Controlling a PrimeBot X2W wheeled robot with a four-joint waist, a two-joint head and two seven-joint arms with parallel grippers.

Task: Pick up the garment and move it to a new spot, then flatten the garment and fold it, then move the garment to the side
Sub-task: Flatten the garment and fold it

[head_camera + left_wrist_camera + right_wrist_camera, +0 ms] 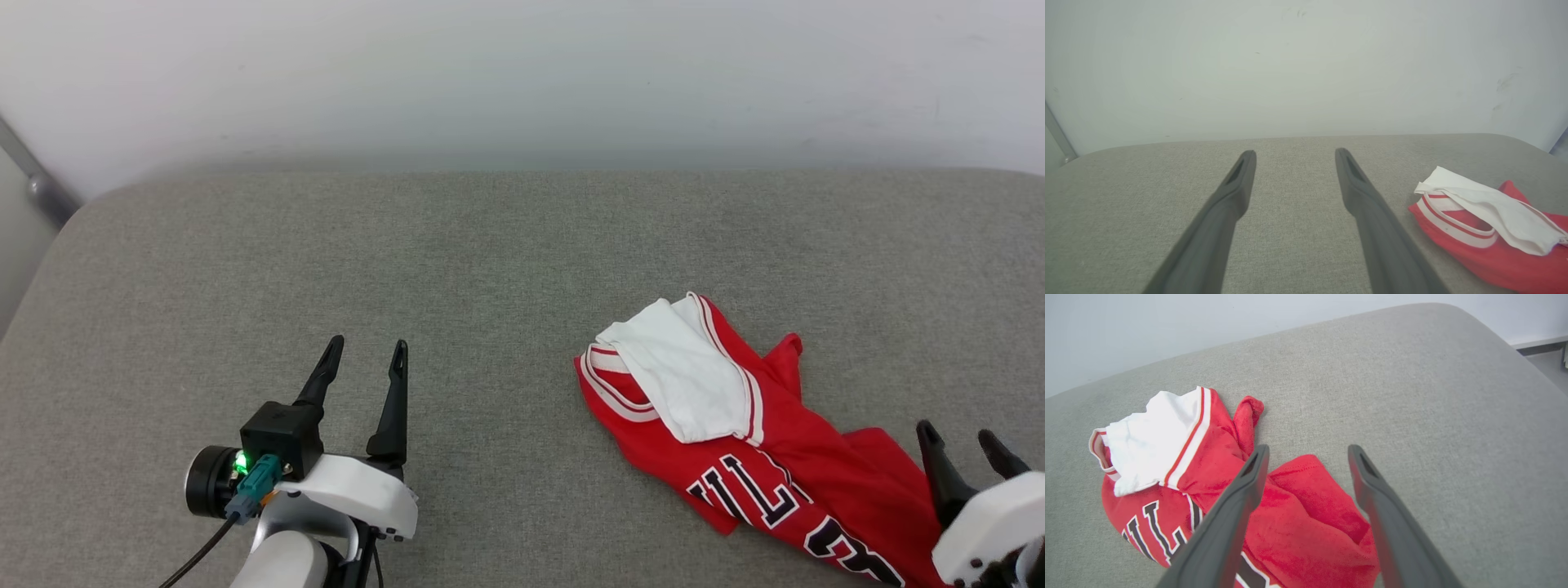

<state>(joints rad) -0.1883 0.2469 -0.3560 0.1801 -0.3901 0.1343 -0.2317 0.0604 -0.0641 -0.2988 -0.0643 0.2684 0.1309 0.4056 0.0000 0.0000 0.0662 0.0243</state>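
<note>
Left gripper (367, 347) sits at the lower left of the head view, over bare grey fabric, with its two dark fingers spread wide apart and nothing between them. A small green light (241, 464) glows on the black housing at its wrist. Its fingers point toward the far edge of the counter (490, 269), which is covered in grey woven cloth with rounded corners and stands against a plain pale wall (522, 82).

The right gripper (957, 434) shows at the lower right corner of the head view, its fingers also parted and empty. In the right wrist view, its left finger crosses in front of the red cloth, while its right finger stands over the grey cover just beside the cloth's edge. Whether either tip touches the fabric I cannot tell.

The garment (816, 457), a bright red jersey-style shirt, lies crumpled on the right half of the counter, well apart from the left gripper and close under the right one. It runs slantwise from the middle right toward the lower right corner of the head view. A white sleeve (694, 376) with red-striped trim is folded back over the end farthest from the right gripper. Black block lettering (759, 490) with white outlines shows on the near side, partly creased and cut off by the picture's bottom edge. A small twisted flap of red cloth (788, 351) sticks up just behind the sleeve.
</note>
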